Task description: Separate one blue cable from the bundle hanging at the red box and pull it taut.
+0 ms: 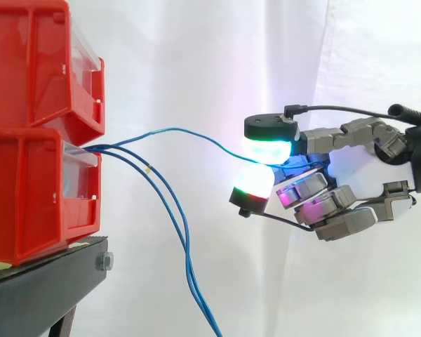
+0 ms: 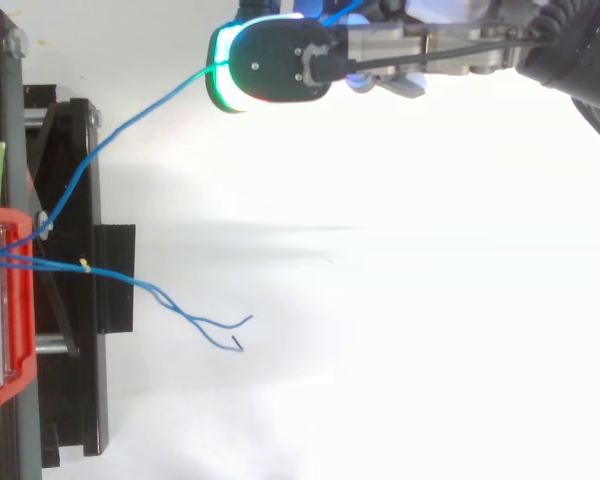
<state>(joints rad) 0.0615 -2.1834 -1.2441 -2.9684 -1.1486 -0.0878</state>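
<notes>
The hand (image 2: 280, 60) is seen closest from above, well out from the lower red bin (image 1: 28, 196) and level with that bin's upper edge in the side view. One blue cable (image 1: 175, 130) is pinched between two of its glowing pads (image 1: 266, 149), a green-and-white one above and a red, green and white one beneath; the other fingers are curled under, with magenta light on their tips. The held cable is led out of the clear front lip of the lower red bin and carried across to the hand in a shallow arch, slightly wavy rather than drawn quite straight. From the same lip the bundle (image 1: 175, 217) of two more blue cables is let fall, sloping away from the bin front and then hanging down below its level, apart from the held cable along their length. A small yellow mark (image 1: 149, 168) is borne on one of them, just beyond the bin front. An upper red bin (image 1: 28, 63) is stacked directly on the lower red bin, which is carried on a black stand (image 1: 42, 288). A white curtain (image 1: 196, 56) is hung behind the bin.
</notes>
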